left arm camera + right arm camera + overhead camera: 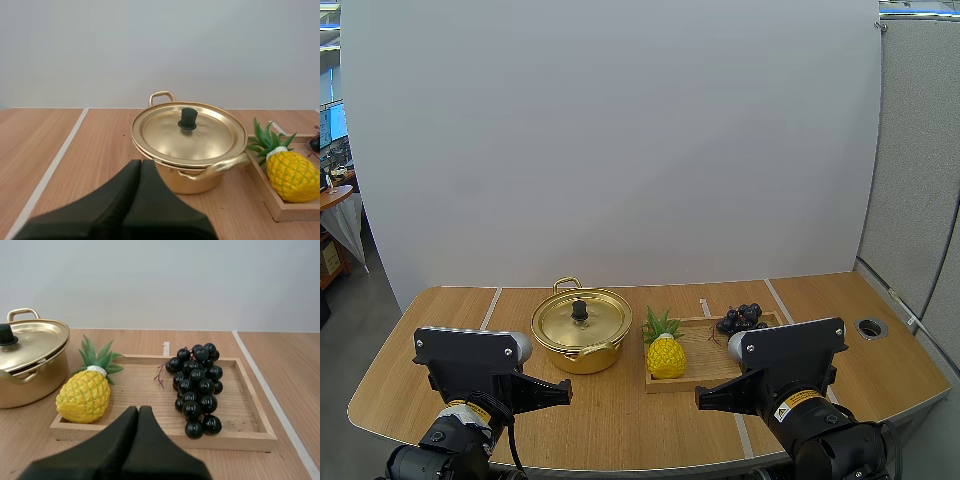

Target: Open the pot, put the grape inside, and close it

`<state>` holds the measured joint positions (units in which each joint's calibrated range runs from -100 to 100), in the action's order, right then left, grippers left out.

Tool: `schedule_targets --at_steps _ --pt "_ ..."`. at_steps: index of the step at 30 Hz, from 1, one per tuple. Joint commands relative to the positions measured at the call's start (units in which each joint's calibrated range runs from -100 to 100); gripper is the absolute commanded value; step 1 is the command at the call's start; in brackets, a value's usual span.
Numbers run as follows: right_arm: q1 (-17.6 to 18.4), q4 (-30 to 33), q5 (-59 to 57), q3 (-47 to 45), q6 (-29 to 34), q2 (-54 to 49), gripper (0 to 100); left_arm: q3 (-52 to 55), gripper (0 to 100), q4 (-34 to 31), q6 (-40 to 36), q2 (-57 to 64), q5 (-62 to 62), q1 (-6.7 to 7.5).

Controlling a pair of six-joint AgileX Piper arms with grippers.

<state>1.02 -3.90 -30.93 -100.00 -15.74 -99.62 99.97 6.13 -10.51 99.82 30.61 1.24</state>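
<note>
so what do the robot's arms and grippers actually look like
Both arms are black. The left gripper and right gripper each have two matte black fingers tapering to a point, under a boxy black plate with silver screws and a rounded grey joint. Each wrist carries a small yellow-and-white label.

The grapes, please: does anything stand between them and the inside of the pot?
Yes: the lid sits closed on the pot, and the pineapple sits in the tray between the grapes and the pot.
</note>
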Motion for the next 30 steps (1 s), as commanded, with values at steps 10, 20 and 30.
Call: schedule_targets --at_steps 10,20,30 --pt "-0.20 0.58 -0.04 0.00 -0.27 -0.38 0 0.03 0 -0.83 -0.53 0.18 -1.13 -0.04" --pt "-0.20 0.47 -0.04 0.00 -0.27 -0.38 0 0.03 0 -0.83 -0.53 0.18 -1.13 -0.04" --pt "-0.20 0.83 1.78 2.79 -0.27 -0.38 0 -4.54 0 -0.83 -0.53 0.18 -1.10 -0.04"
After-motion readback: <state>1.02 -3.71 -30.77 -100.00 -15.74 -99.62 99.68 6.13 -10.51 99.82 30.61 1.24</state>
